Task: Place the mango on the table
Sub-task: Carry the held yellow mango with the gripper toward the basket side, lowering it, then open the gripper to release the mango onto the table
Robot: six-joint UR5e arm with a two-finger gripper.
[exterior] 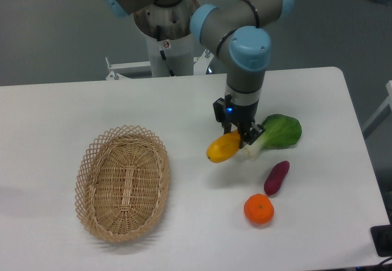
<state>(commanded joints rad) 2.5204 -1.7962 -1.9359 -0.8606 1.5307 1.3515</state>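
Observation:
The yellow-orange mango [222, 149] sits at the middle right of the white table [184, 105], its upper end between the fingers of my gripper [239, 137]. The gripper points straight down and looks shut on the mango. I cannot tell whether the mango rests on the table or hangs just above it.
An oval wicker basket [122, 182] lies at the front left. A green leafy vegetable [278, 131] lies right next to the gripper on the right. A purple sweet potato [276, 177] and a round orange tangerine [258, 209] lie in front of it.

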